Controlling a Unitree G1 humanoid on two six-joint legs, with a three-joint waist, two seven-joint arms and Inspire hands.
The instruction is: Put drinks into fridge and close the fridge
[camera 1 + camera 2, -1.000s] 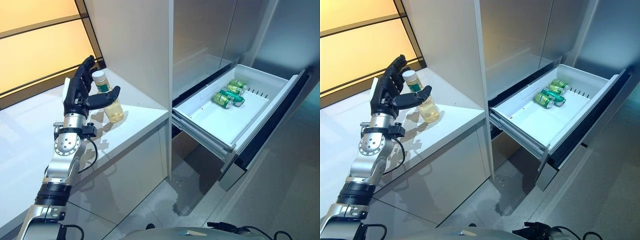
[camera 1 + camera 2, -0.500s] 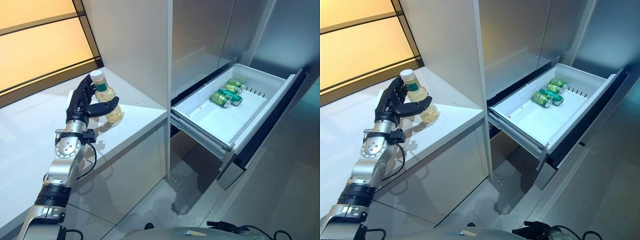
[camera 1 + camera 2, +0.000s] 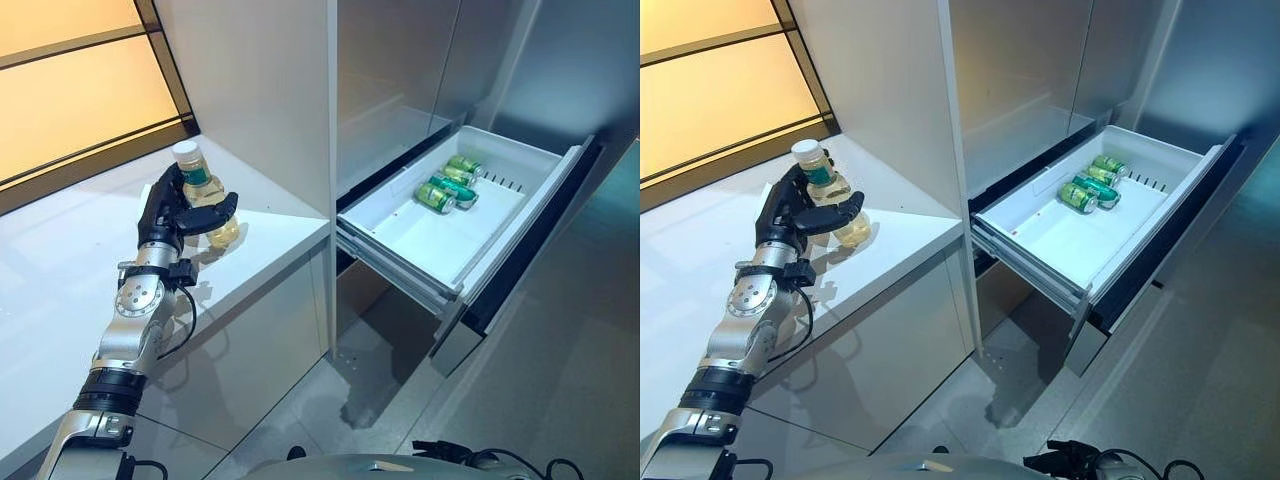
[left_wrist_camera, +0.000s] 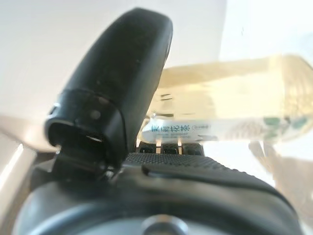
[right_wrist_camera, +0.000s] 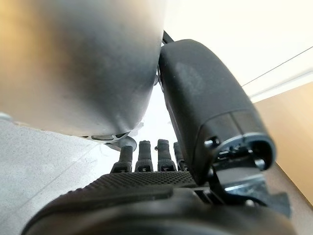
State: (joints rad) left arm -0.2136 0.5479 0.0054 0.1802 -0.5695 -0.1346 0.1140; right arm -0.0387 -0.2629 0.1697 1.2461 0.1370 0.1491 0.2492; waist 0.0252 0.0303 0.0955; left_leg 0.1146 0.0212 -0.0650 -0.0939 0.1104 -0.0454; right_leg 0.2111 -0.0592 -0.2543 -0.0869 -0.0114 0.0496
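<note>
A clear bottle of yellow drink (image 3: 207, 196) with a white cap and green label stands on the white counter (image 3: 60, 280) beside the tall cabinet. My left hand (image 3: 163, 213) is curled round it, thumb across its front and fingers behind. In the left wrist view the bottle (image 4: 234, 93) lies against the palm under the thumb (image 4: 117, 83). The fridge drawer (image 3: 400, 252) is pulled out, and green cans (image 3: 446, 185) lie at its far end. My right hand (image 5: 210, 107) hangs idle with relaxed fingers, holding nothing.
A tall white cabinet side (image 3: 260, 90) rises right behind the bottle. The grey fridge doors (image 3: 400, 60) above the drawer are shut. A grey floor (image 3: 560, 380) lies below the open drawer. An amber window (image 3: 70, 70) runs along the counter's back.
My left hand has closed from spread open beside the bottle to curled round it. The camera has shifted slightly.
</note>
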